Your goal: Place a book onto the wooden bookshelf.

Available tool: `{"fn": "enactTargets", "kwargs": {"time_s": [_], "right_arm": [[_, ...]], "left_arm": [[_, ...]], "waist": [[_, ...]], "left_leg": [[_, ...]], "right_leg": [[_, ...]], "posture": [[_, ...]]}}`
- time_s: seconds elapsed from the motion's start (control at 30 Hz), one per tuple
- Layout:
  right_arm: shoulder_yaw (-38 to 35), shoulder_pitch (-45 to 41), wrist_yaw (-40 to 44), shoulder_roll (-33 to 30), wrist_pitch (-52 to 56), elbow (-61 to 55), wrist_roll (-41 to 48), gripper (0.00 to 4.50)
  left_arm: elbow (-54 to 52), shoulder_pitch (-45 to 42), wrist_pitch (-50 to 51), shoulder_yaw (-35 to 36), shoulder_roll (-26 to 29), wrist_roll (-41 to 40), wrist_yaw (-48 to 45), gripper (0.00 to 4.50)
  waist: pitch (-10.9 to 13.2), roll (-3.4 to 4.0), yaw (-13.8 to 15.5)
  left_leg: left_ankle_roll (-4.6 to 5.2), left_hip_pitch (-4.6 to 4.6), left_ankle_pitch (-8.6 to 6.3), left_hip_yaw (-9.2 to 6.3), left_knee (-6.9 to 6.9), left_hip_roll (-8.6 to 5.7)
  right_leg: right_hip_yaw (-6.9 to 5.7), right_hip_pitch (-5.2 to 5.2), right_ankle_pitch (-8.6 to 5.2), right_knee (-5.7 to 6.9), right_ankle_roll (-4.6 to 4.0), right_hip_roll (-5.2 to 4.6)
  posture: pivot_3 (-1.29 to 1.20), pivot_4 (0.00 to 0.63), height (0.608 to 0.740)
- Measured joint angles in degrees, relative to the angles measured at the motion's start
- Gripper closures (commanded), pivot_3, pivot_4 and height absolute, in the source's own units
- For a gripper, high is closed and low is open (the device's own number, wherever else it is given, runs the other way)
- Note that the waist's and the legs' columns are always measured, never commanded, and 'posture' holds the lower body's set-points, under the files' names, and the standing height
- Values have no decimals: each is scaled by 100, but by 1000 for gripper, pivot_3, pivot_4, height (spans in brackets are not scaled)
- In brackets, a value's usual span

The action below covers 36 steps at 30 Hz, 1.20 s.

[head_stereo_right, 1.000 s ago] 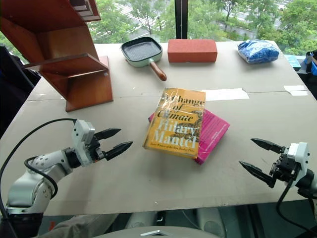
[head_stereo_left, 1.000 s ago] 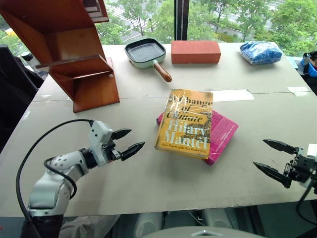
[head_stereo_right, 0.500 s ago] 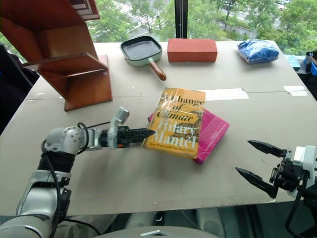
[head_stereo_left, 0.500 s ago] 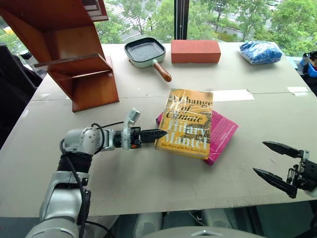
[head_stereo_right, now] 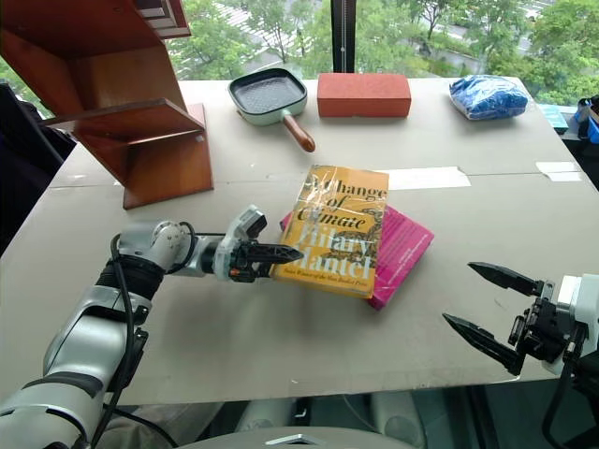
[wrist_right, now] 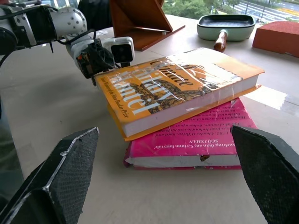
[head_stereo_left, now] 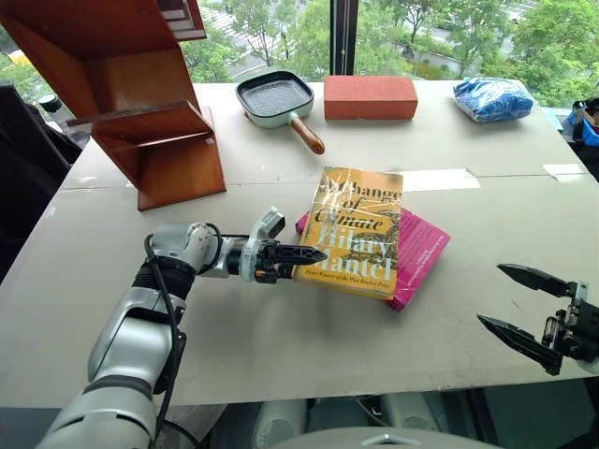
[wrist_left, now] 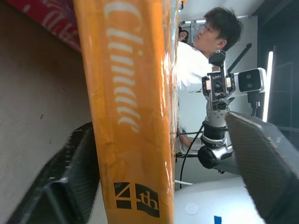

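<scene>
Two stacked books: yellow book atop pink book; skillet behind.

We see a wide grey desk with a seam across its middle and white tape strips near the right edge. Behind its far edge stands a large window with a dark vertical frame, showing green trees in daylight.
</scene>
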Motion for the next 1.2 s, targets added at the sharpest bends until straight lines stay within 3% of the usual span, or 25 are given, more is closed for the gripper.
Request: {"fn": "enactTargets", "kwargs": {"time_s": [0.1, 0.17, 0.43, 0.57, 0.73, 0.93, 1.07, 1.1, 1.2], "right_arm": [[-64, -54, -25, -46, 134, -173, 259, 0], [-106, -95, -90, -58, 267, -259, 493, 0], [-275, -389, -300, -290, 677, -477, 1015, 0], [-283, -542, -256, -488, 812, -477, 1027, 0], [-283, -1001, -241, -624, 894, -281, 991, 0], [12, -1920, -279, -625, 915, 319, 822, 0], [530, -3182, -235, -620, 1035, 1003, 732, 0], [536, -3215, -235, -620, 1036, 1018, 730, 0], [825, -3987, -127, -536, 1092, 1481, 695, 0]], "left_arm": [[131, -82, -19, -89, -42, 104, -156, 3539], [197, -150, -30, -99, -76, 141, -237, 4045], [254, -181, -6, 24, -174, 237, -238, 4051], [-74, -82, 165, 611, -220, 186, 234, 4051], [-2350, 122, -587, 1648, -272, 115, 1355, 4051], [-4012, 14, -2460, 1812, 106, 938, 2268, 4051], [-4493, -560, -4192, 1335, 1263, 2391, 2458, 4051], [-4508, -590, -4251, 1328, 1311, 2443, 2461, 4051], [-4526, -693, -5584, 1135, 2424, 3653, 2474, 4051]], "waist": [[0, 0, 2], [0, -1, 9], [1, -2, 7], [3, -4, 5], [13, -17, 10], [13, -18, 8], [30, -34, -29], [31, -33, -26], [34, -33, -33]], "left_leg": [[0, 0, 0, -1, 1, 0], [0, -2, 0, -2, 2, 0], [0, -4, 0, -2, 2, -1], [0, -6, 0, -8, 2, 1], [-1, -7, 1, -31, 2, 12], [-1, 1, 1, -7, 2, -2], [-1, 1, 1, 11, 3, -3], [-1, 1, 1, 13, 2, -4], [-1, 5, 1, 19, -12, -2]], "right_leg": [[0, 0, 0, 0, -1, 0], [-1, 0, 0, 1, -1, -1], [0, 0, 0, 1, 0, -3], [-1, -1, 11, 0, 20, -4], [7, -3, 27, 0, 1, -14], [19, -2, 28, 3, 0, -9], [25, -6, 29, 3, -1, -2], [26, -7, 29, 3, -1, -2], [31, -9, 28, -3, -1, 1]], "posture": [[0, 150, 740], [0, 150, 740], [0, 150, 740], [0, 150, 740], [0, 150, 740], [0, 150, 740], [0, 150, 740], [0, 150, 740], [0, 150, 740]]}}
